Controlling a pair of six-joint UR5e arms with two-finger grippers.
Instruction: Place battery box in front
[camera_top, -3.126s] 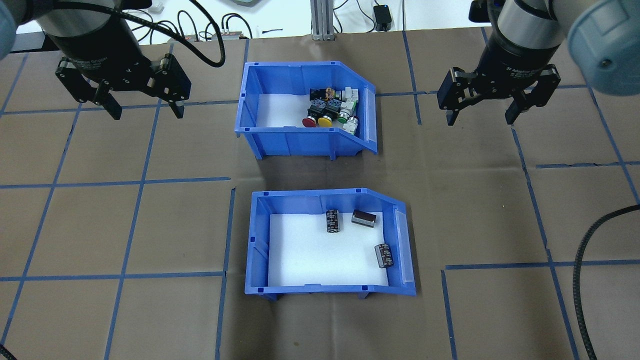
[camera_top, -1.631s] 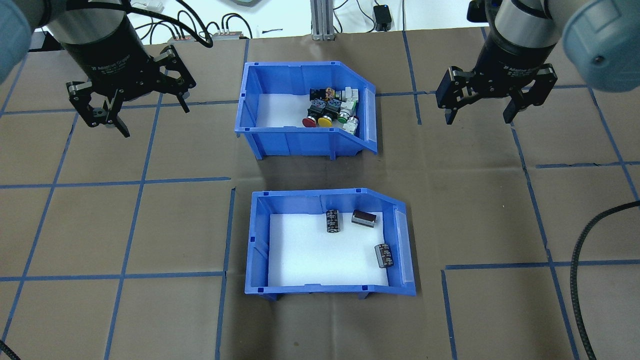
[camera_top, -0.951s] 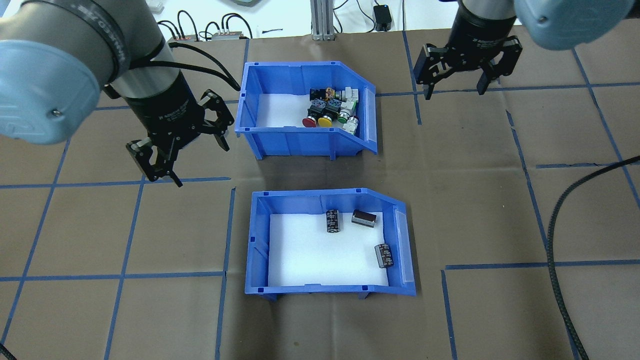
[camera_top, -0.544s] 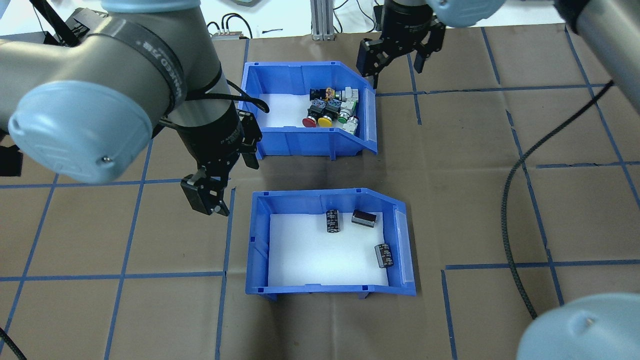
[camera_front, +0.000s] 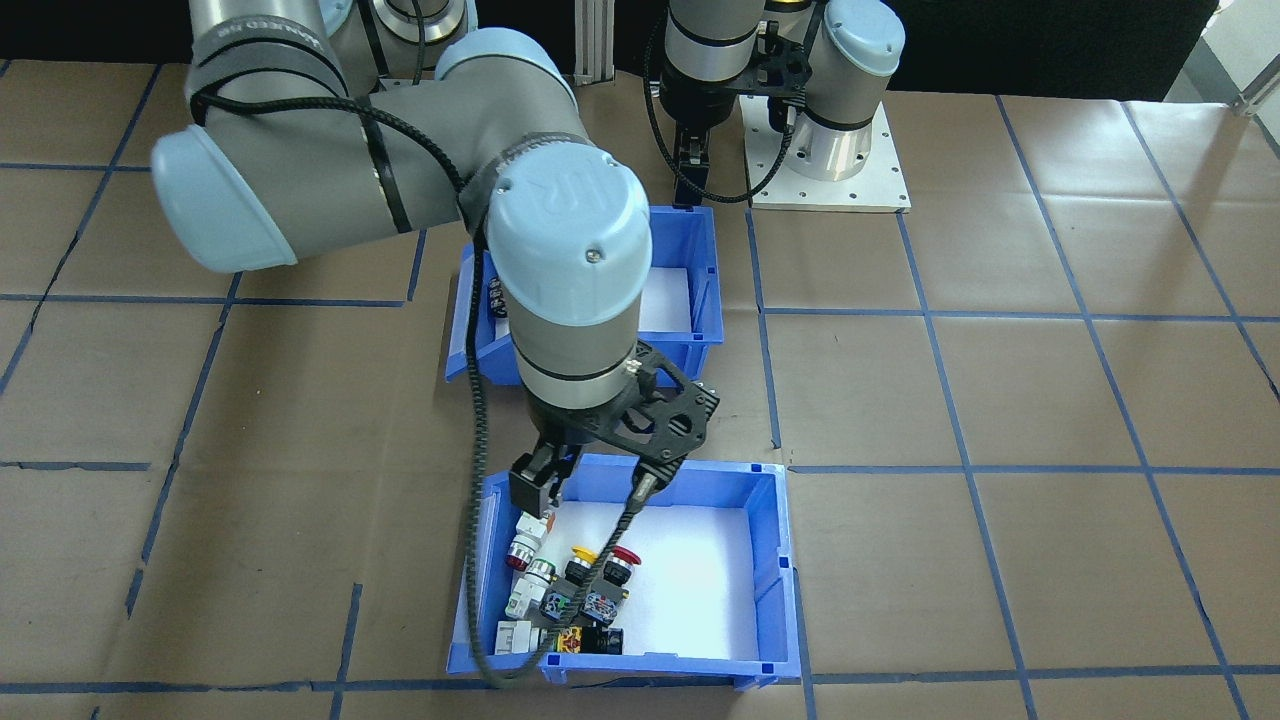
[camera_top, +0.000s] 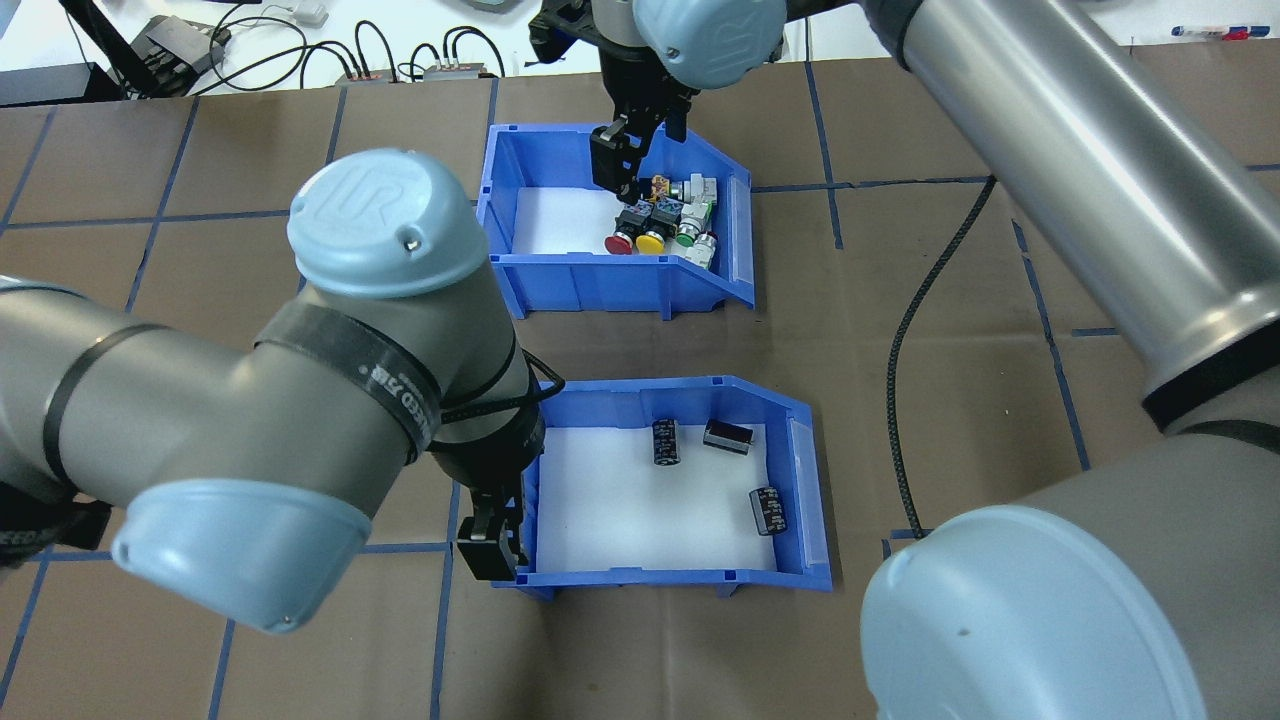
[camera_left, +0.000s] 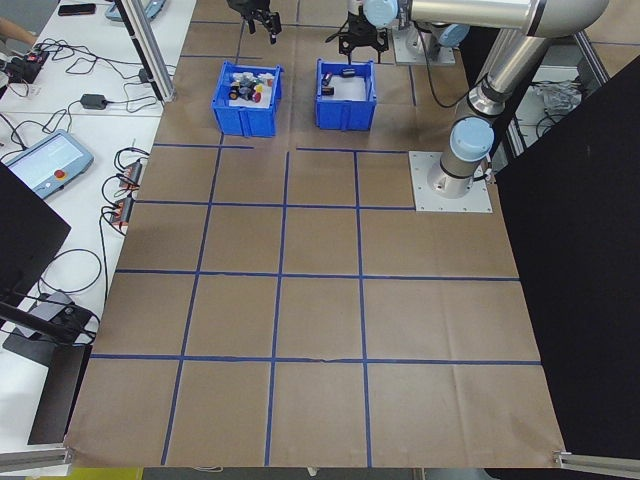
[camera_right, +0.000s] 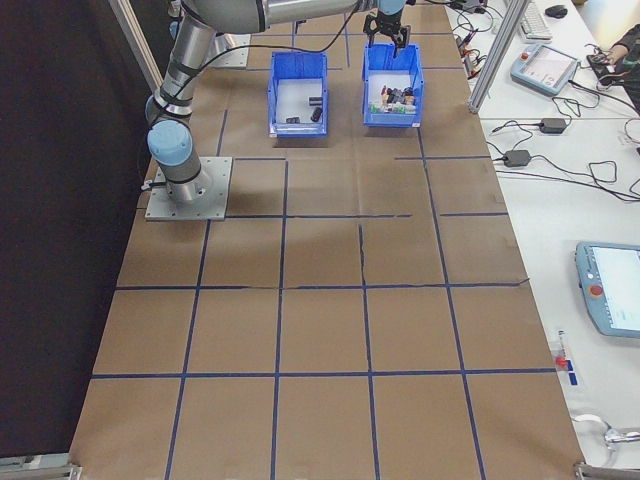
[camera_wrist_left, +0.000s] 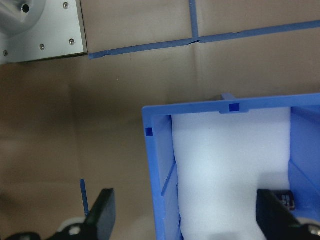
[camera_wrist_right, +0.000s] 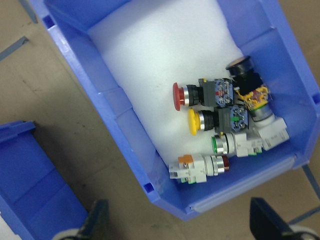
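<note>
table (camera_top: 1000, 330) covered in brown paper with a blue tape grid, battery box (camera_top: 660, 580) sitting on it nearer the robot, switch bin (camera_top: 600, 285) just past it, black cable (camera_top: 905, 340) hanging from the right arm above the paper

In the overhead view the left arm's bulk covers the battery box's (camera_top: 800, 480) back-left corner and most of the left tool (camera_top: 490, 545). The front-facing view hides the box's middle behind the right arm. Both wrist views show the fingertips (camera_wrist_left: 102, 217) near the bottom edge. In the side views both tools are too small to judge.
</note>
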